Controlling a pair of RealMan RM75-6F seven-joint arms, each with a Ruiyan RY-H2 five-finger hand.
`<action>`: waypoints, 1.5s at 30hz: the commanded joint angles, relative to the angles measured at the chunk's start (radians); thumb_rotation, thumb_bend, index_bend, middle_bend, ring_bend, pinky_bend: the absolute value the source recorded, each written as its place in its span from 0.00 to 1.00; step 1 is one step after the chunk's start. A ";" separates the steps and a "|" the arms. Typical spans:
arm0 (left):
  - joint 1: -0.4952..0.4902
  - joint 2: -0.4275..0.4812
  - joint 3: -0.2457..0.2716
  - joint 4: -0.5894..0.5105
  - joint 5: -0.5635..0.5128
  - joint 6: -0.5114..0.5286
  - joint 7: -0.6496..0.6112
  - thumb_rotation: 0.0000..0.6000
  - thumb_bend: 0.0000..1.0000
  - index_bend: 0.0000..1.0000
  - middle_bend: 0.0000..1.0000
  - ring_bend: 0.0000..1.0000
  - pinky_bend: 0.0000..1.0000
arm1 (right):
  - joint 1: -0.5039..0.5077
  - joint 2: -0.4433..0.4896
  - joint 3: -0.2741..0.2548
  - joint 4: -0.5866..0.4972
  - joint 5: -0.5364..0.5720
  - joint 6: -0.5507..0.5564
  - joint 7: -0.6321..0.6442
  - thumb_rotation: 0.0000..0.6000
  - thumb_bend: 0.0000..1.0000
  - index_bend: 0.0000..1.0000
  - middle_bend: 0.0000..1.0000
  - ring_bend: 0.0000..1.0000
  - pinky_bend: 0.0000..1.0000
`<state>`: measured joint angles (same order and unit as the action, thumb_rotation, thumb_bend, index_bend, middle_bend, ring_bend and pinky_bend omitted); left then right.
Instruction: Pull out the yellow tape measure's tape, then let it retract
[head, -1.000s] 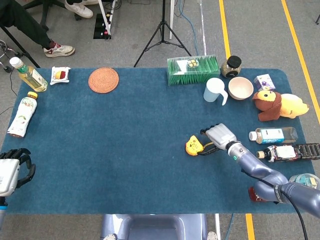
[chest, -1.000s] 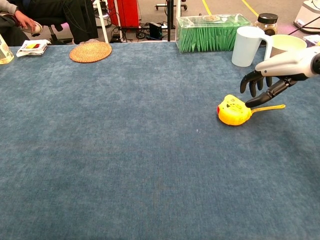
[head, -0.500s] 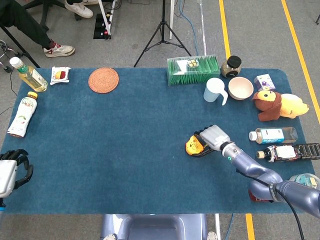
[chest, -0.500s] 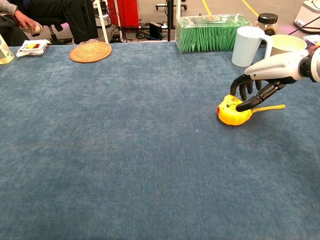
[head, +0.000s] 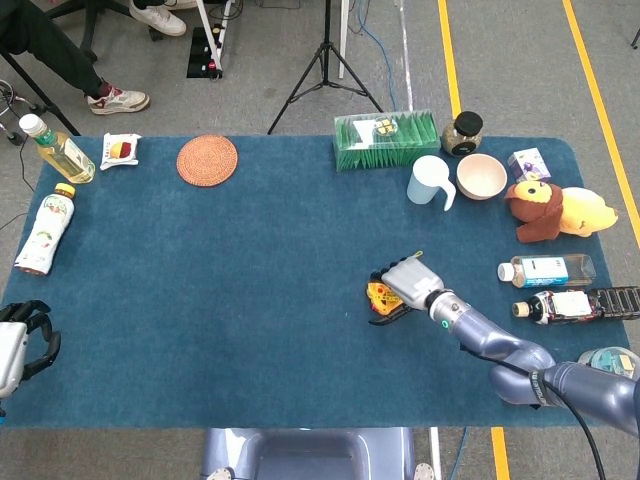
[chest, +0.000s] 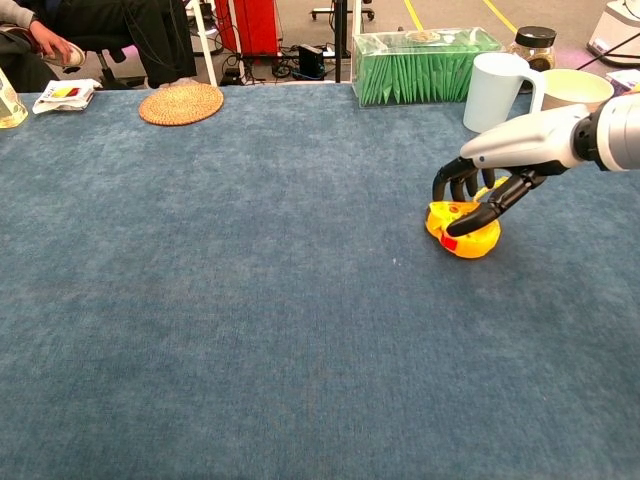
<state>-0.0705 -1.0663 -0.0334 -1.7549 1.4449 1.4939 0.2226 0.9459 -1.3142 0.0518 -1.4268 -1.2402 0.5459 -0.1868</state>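
A white pitcher (chest: 493, 91) and bowl (chest: 575, 88) are seen behind. The yellow tape measure (chest: 461, 228) is clasped on the blue surface (chest: 250, 300) by the right hand (chest: 490, 180), whose fingers (chest: 455, 180) are curled over it.

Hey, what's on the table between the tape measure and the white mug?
Nothing but bare blue cloth. In the head view, the stretch from the tape measure up to the mug is empty; the right hand covers the tape measure itself.

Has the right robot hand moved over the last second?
Yes. The right robot hand slid left, away from the white mug, onto the yellow tape measure.
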 joint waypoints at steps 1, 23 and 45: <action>0.000 0.000 0.001 0.000 0.002 0.000 0.000 1.00 0.24 0.55 0.37 0.31 0.37 | 0.004 0.009 -0.006 -0.030 -0.012 0.006 -0.013 0.15 0.16 0.21 0.33 0.29 0.29; -0.031 0.025 -0.031 -0.030 0.021 -0.005 0.033 1.00 0.24 0.55 0.37 0.31 0.37 | -0.067 0.017 -0.029 -0.062 -0.019 0.149 -0.071 0.38 0.15 0.21 0.35 0.31 0.34; -0.078 0.079 -0.060 -0.115 -0.024 -0.050 0.087 1.00 0.24 0.55 0.37 0.31 0.37 | -0.134 -0.102 -0.042 0.038 -0.122 0.275 -0.068 0.59 0.13 0.25 0.39 0.36 0.38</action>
<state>-0.1501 -0.9884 -0.0939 -1.8687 1.4211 1.4426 0.3096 0.8075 -1.4041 0.0118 -1.4044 -1.3509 0.8270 -0.2617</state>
